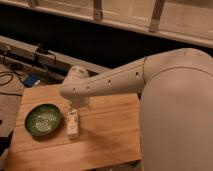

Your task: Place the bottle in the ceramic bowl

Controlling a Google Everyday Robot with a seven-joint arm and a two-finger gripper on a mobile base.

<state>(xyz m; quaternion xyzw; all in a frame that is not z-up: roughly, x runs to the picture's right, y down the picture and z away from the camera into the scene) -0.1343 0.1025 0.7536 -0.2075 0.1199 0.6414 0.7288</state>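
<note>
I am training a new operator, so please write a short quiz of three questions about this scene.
1. True or false: the bottle lies inside the ceramic bowl.
2. Where is the gripper? A) over the bowl; B) just above the bottle's far end; C) far from both.
3. In the picture, on which side of the bowl does the bottle lie?
Key: 1 false, it lies on the wooden table beside the bowl. 2 B. 3 the right side.
</note>
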